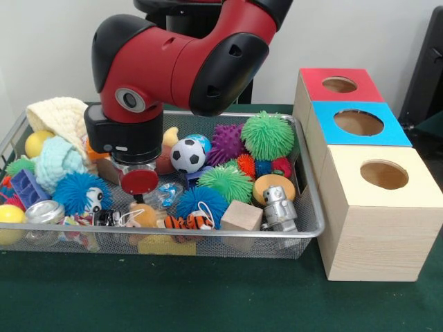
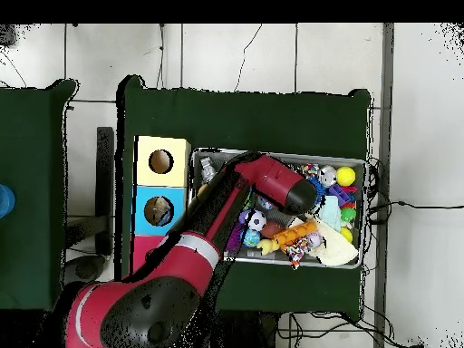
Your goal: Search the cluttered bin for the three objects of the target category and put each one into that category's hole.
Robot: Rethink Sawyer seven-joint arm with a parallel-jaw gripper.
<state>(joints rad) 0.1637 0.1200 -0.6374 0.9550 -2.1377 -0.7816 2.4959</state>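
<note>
bin (image 1: 313, 228) on green bench (image 1: 208, 297), heaped with toys, so targets lie half-buried | hole boxes (image 1: 374, 207) just beside bin for short transfers | target category unclear; spiky balls (image 1: 267, 135) mid-bin | gripper (image 1: 138, 183) low over left-centre clutter near tiger toy (image 1: 188, 222); cannot tell its opening or any hold

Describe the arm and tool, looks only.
Arm: glossy red rounded shells with black joint sections and a round grey button ring on the side. Black cylindrical wrist. The tool shows a clear housing and a round red disc; its fingers can't be made out.
</note>
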